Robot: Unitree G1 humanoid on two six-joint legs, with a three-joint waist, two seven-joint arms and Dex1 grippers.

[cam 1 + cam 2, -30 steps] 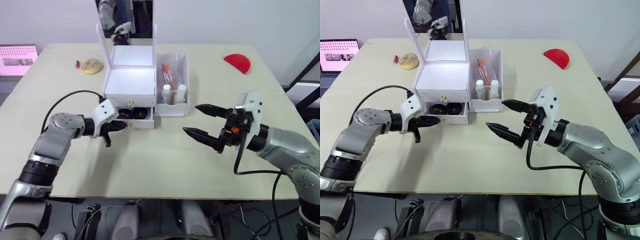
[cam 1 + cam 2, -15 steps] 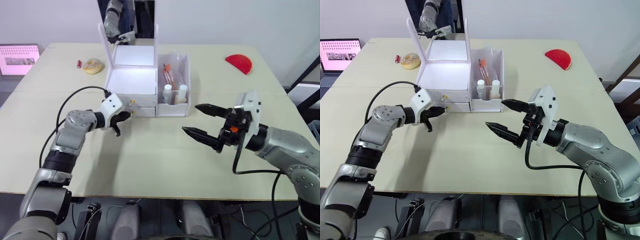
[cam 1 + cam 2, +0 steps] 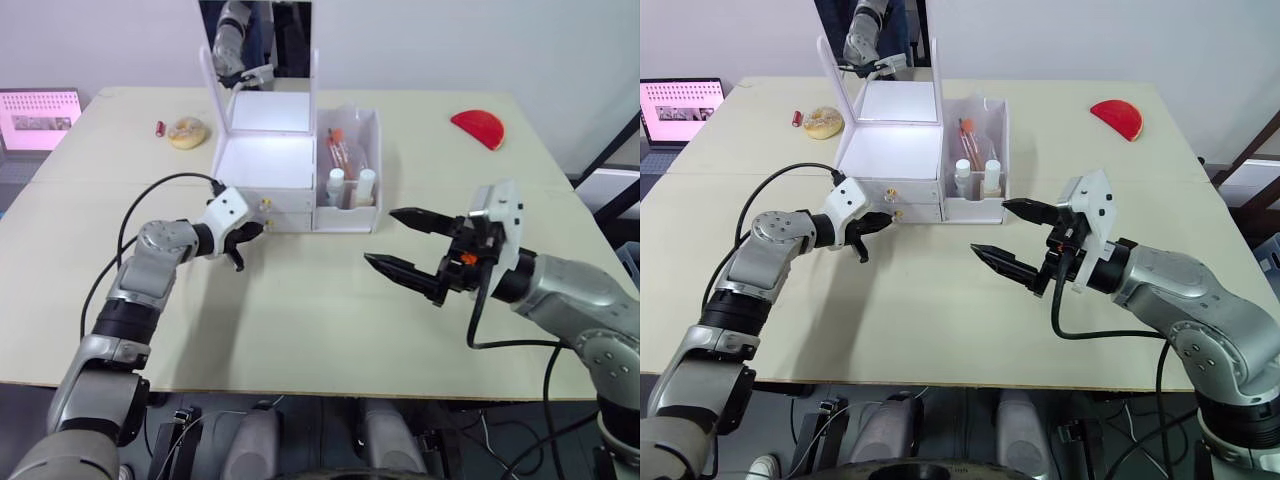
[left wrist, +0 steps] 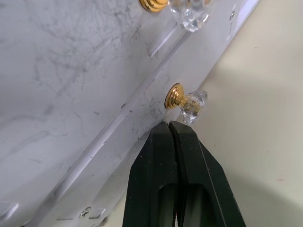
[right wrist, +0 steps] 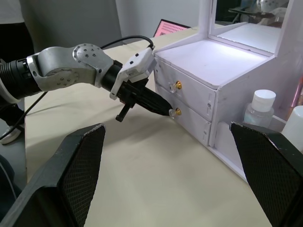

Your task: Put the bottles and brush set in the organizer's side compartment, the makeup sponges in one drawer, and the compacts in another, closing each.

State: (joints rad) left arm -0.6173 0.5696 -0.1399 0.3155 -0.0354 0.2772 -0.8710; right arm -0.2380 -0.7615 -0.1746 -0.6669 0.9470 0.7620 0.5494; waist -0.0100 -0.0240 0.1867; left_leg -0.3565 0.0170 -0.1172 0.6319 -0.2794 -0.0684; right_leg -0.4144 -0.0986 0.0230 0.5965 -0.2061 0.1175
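Both arms are built of rounded silver-grey metal segments joined by black rings. Each wrist carries a white angular housing ahead of its end effector. A thin black cable loops free over the left forearm and plugs in at the white housing; another hangs in a loop under the right wrist. The left end effector (image 3: 243, 236) has two slim, smooth black fingers tapering to a point. The right end effector (image 3: 400, 243) has long black pointed fingers with mesh-textured pads (image 5: 80, 161) and a small orange part at their base.
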